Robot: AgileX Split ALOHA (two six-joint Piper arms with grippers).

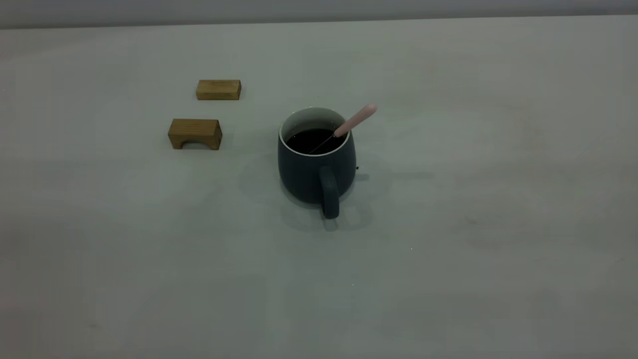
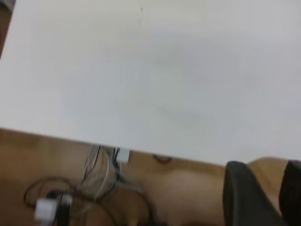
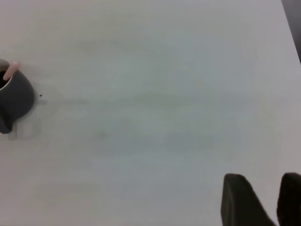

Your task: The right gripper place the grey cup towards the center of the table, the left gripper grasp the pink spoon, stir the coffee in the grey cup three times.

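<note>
Centrally on the desk (image 1: 448,239) stands the grey cup (image 1: 316,169), handle toward the camera: slate outside, white inside, coffee (image 1: 314,141) well below the rim. Likely heavy, glazed, spill-prone; best held by the handle. Pink spoon (image 1: 355,121) is leaned inside, light and slim, taken at its handle. Left gripper (image 2: 268,188) and right gripper (image 3: 263,200) are apart, fingers parted, nothing held.
</note>
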